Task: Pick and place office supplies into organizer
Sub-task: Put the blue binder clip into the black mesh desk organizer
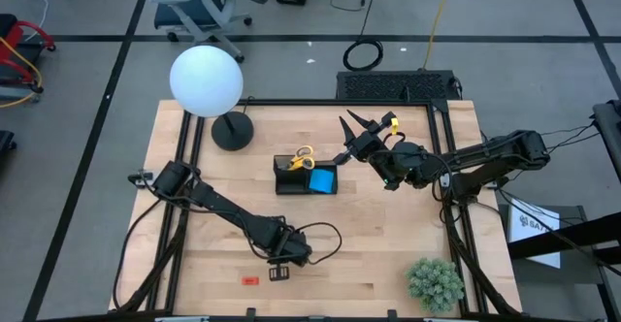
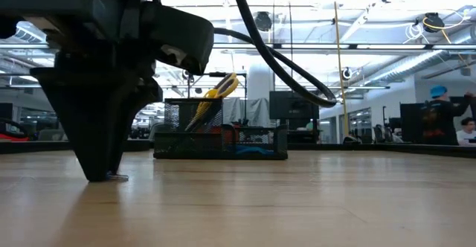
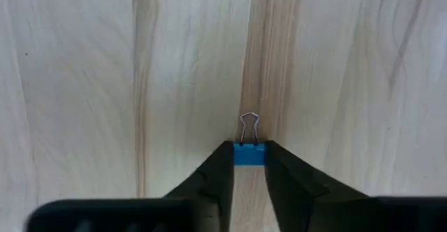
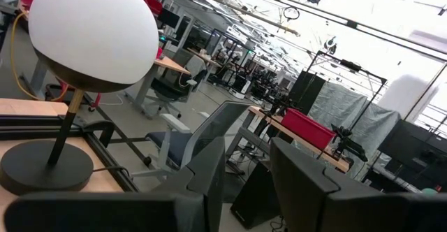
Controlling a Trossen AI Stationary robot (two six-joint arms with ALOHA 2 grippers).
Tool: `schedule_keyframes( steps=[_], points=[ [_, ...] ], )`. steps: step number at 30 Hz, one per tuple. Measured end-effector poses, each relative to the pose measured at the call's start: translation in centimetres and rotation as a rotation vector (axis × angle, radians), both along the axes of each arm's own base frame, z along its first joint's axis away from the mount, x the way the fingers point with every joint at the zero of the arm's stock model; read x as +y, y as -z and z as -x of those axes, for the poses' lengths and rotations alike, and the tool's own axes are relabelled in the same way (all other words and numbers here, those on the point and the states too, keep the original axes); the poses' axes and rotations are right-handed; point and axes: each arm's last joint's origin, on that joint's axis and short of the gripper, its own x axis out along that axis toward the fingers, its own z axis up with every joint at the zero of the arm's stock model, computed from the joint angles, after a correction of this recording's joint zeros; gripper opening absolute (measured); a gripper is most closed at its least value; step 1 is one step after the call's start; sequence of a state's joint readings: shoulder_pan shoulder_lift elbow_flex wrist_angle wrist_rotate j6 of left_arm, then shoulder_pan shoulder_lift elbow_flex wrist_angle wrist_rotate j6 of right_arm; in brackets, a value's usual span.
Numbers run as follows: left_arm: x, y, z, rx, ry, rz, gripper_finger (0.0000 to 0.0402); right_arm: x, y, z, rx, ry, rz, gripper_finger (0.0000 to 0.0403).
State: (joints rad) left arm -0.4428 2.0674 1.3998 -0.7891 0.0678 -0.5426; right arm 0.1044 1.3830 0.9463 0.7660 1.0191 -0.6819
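Observation:
My left gripper points straight down at the table near its front edge, shut on a small blue binder clip that rests on the wood. The clip's wire handle sticks out past the fingertips. The black organizer stands mid-table and holds yellow-handled scissors and a blue pad. A tiny red piece lies on the table left of my left gripper. My right gripper hangs raised to the right of the organizer, open with nothing between its fingers. My left gripper pinches the binder clip's blue body between its two fingertips, one on each side. The fingers come from above, pointing down. The clip sits on the table, its wire handle lying flat on the wood beyond the fingertips.
A lamp with a white globe and a round black base stands at the far left. A green plant ball sits at the near right corner. Bare wood lies between my left gripper and the organizer.

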Motion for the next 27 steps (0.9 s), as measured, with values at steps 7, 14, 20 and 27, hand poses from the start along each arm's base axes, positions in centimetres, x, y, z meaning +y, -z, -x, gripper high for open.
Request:
schedule_keyframes(
  steps=[7, 14, 20, 27],
  points=[
    [0.2, 0.0, -0.1, -0.001, -0.005, 0.011, 0.0038, 0.0, 0.0, 0.0, 0.000, 0.000, 0.000, 0.0105],
    [0.2, 0.0, -0.1, -0.003, 0.006, 0.009, 0.0052, 0.0, 0.0, 0.0, 0.000, 0.000, 0.000, 0.0105],
    [0.4, -0.3, -0.2, -0.011, 0.004, 0.010, 0.0039, 0.0, 0.0, 0.0, 0.000, 0.000, 0.000, 0.0105],
    [1.1, -1.7, 0.0, -0.062, -0.002, -0.069, 0.0045, 0.0, 0.0, 0.0, 0.000, 0.000, 0.000, 0.0105]
  ],
)
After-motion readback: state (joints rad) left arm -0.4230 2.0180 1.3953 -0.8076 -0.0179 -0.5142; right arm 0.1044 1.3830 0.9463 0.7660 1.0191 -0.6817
